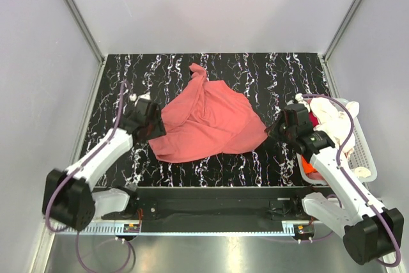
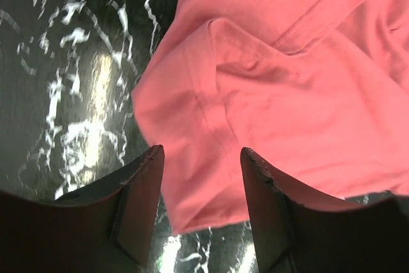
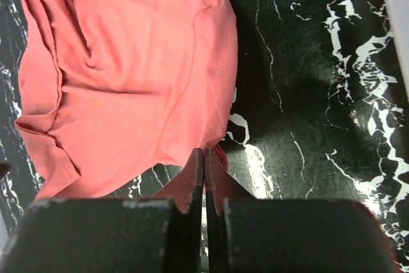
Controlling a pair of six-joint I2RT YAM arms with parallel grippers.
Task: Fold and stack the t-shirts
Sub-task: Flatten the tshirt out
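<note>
I've got the salmon-pink t-shirt (image 1: 208, 123) crumpled mid-way across the black marble table (image 1: 281, 75). My left gripper (image 2: 201, 149) hangs spread over its near-left hem, while my right gripper (image 3: 204, 151) is pinched tight on its right corner.

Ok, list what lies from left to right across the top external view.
left gripper → salmon-pink t-shirt → right gripper → white basket

Orange t-shirt (image 1: 308, 166) mostly behind right arm (image 1: 337, 172)
</note>
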